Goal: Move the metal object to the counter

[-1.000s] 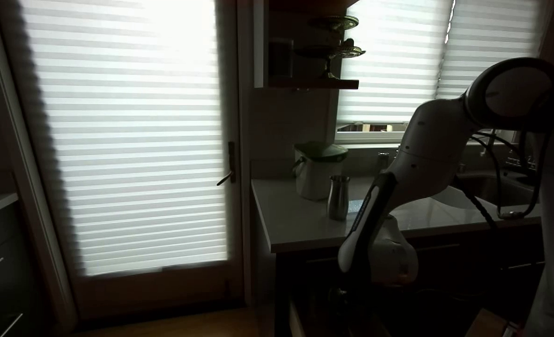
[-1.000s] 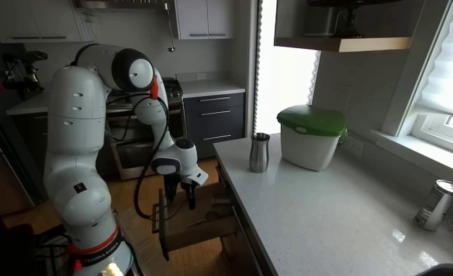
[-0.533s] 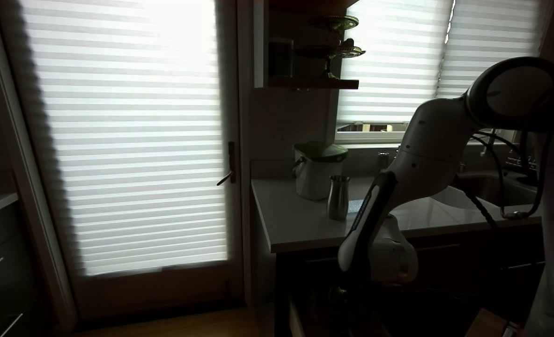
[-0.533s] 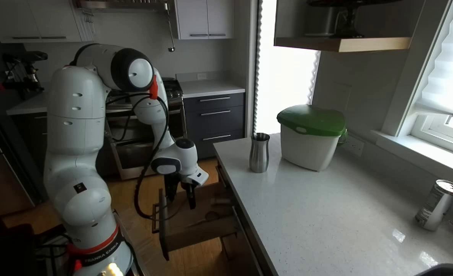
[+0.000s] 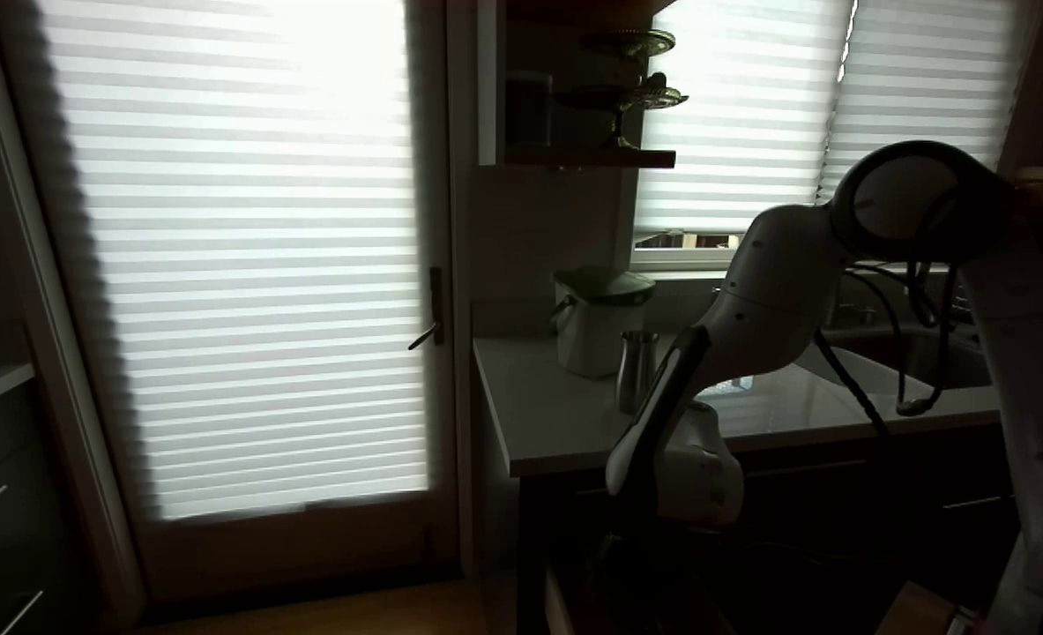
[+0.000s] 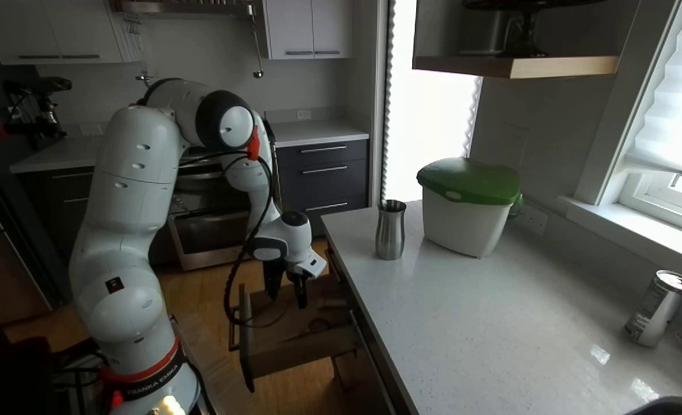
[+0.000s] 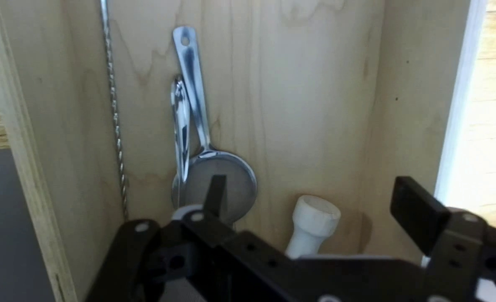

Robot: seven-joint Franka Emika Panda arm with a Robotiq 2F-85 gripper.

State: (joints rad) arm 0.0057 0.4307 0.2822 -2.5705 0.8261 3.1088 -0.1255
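The metal object (image 6: 390, 230) is a metal utensil in the open drawer. A dull-grey, waisted metal cylinder with an open top stands upright on the counter (image 6: 490, 323) near the edge, in both exterior views; the arm partly covers it (image 5: 630, 375) in an exterior view. My gripper (image 6: 287, 301) is away from it, lower, pointing down over an open drawer beside the counter. In the wrist view the gripper's fingers (image 7: 312, 195) are wide apart with nothing held between them. A pale wooden handle-like piece (image 7: 315, 218) lies below, between the fingers, partly hidden by the gripper.
The wooden drawer (image 7: 419, 84) holds a metal strainer (image 7: 197, 180), a shiny slim utensil (image 7: 182, 121) and a twisted metal rod (image 7: 114, 105). A pale bin with a green lid (image 6: 464, 222) stands beside the metal cylinder. A tilted can (image 6: 658, 311) is farther along the counter. A shelf (image 6: 513, 67) hangs above.
Still at first, then the arm has leaned forward and my gripper has shifted a little over the drawer, closer to the counter. The metal cylinder has not moved.
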